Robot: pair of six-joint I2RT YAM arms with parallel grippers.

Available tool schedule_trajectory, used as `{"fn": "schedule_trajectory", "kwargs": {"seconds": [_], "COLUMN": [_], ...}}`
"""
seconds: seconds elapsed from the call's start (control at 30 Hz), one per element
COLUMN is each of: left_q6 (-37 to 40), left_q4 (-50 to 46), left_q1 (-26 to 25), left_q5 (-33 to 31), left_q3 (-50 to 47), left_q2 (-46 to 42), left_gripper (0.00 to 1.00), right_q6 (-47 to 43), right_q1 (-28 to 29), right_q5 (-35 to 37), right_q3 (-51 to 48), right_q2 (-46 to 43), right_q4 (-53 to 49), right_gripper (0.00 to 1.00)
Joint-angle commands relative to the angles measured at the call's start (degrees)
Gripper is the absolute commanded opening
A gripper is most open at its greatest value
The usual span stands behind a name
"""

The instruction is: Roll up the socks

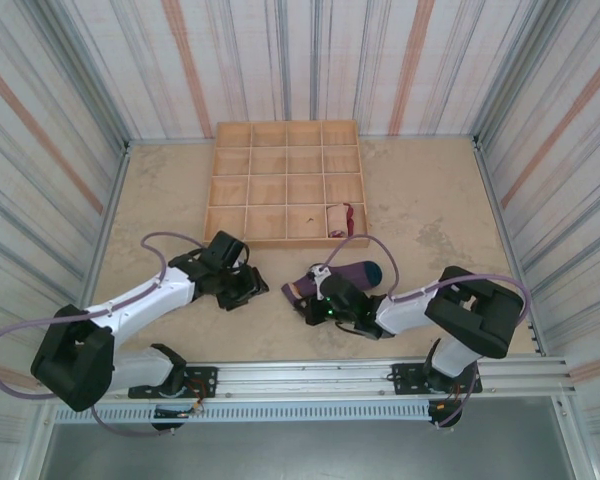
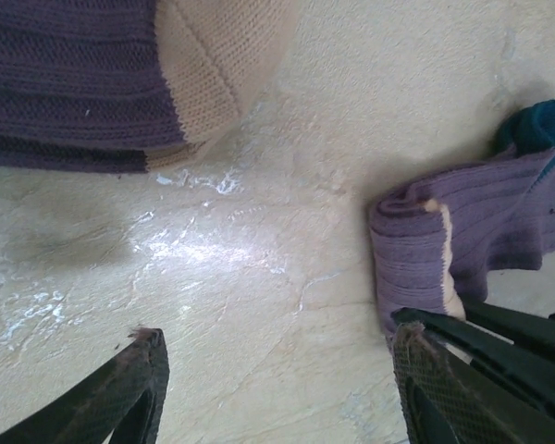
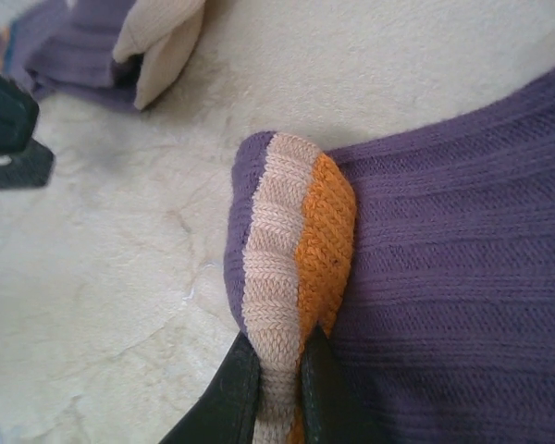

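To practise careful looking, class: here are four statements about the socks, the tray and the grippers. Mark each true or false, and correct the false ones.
1. The right gripper is shut on the cuff of the teal-toed purple sock. True.
2. The left gripper holds the tan-toed sock. False: it is open over bare table, holding nothing.
3. A cream sock lies in the wooden tray. True.
4. The teal-toed purple sock lies inside the tray. False: it lies on the table in front of it.
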Motion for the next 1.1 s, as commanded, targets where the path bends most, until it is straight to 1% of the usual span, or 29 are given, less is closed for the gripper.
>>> {"fn": "schedule_trajectory", "kwargs": {"seconds": [0.0, 0.07, 0.17, 0.37, 0.53, 0.7, 0.73, 0.9, 1.0, 1.07], "left_q6": [-0.71, -1.32, -2.50, -5.84, -6.98, -6.34, -6.36, -6.79, -7.24, -7.51], "left_q4": [3.43, 5.31, 8.25, 16.87, 21.81, 22.54, 23.08, 24.38, 24.29, 23.12], "left_q1": [-1.11, -2.64, -5.20, -8.57, -10.14, -11.99, -12.25, -13.23, -13.33, -13.33], "left_q5": [0.33, -0.50, -1.99, -2.98, -3.36, -3.93, -3.75, -3.00, -3.31, -4.10], "left_q3": [-0.62, -0.64, -0.38, -1.12, 0.00, 3.21, 3.52, 5.02, 4.99, 5.20], "left_q2": [-1.10, -0.80, 0.73, 5.61, 10.77, 15.47, 16.20, 19.66, 20.55, 20.84], "left_gripper": [0.65, 0.64, 0.63, 0.61, 0.59, 0.58, 0.57, 0.50, 0.42, 0.34], "right_q6": [8.33, 10.99, 14.21, 20.23, 22.46, 24.47, 26.61, 29.26, 30.55, 31.06], "right_q1": [-3.18, -4.93, -7.07, -9.91, -10.88, -11.80, -11.94, -12.58, -12.76, -12.73], "right_q5": [-11.31, -13.15, -15.34, -14.86, -15.02, -15.05, -15.38, -16.06, -16.51, -16.54], "right_q3": [-4.00, -5.57, -6.81, -10.54, -11.09, -11.63, -11.78, -12.58, -13.03, -13.03], "right_q2": [0.83, 1.32, 2.70, 5.87, 8.57, 11.76, 12.53, 17.68, 20.67, 21.91], "right_q4": [6.62, 10.26, 12.66, 18.31, 19.00, 21.81, 22.67, 29.98, 34.36, 35.65], "right_gripper": [0.00, 0.00, 0.00, 0.00, 0.00, 0.00, 0.00, 0.00, 0.00, 0.00]}}
